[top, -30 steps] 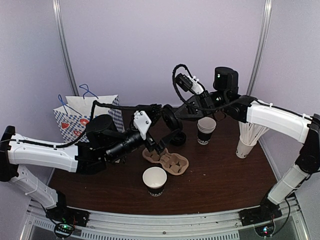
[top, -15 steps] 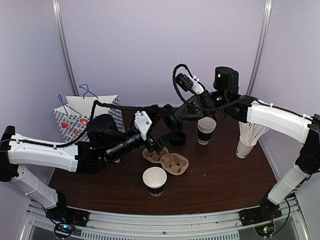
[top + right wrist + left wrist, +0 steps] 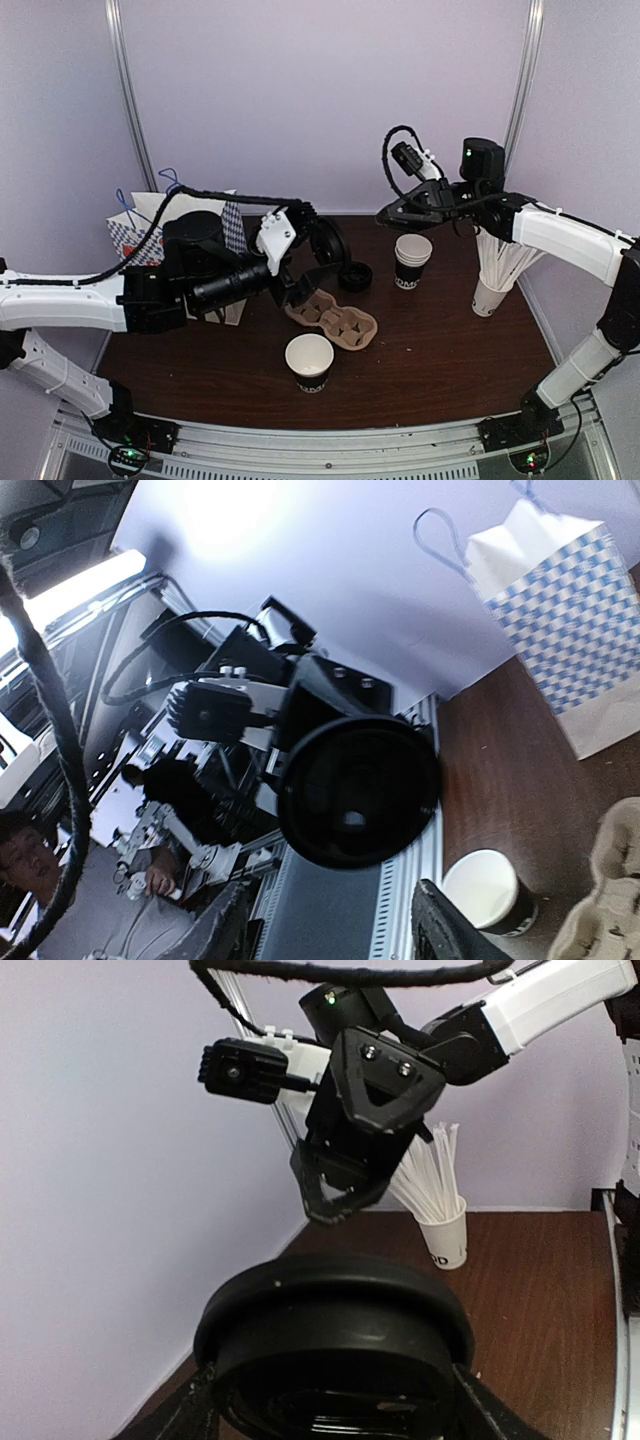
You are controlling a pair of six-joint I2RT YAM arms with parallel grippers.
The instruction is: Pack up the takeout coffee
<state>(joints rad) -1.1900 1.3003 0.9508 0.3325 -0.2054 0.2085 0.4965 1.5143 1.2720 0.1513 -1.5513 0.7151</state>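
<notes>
Backed away from the black lid [image 3: 330, 240], right gripper [image 3: 388, 214] hangs open; left gripper [image 3: 316, 256] clamps that lid above the table's [image 3: 450, 340] middle.

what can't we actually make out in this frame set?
- Top view: paper bag, mostly behind the left arm.
- Left wrist: black lid, bottom cut by the frame edge.
- Right wrist: cup carrier, cut off at the right edge; fingers of the right gripper dark, blurred.
</notes>
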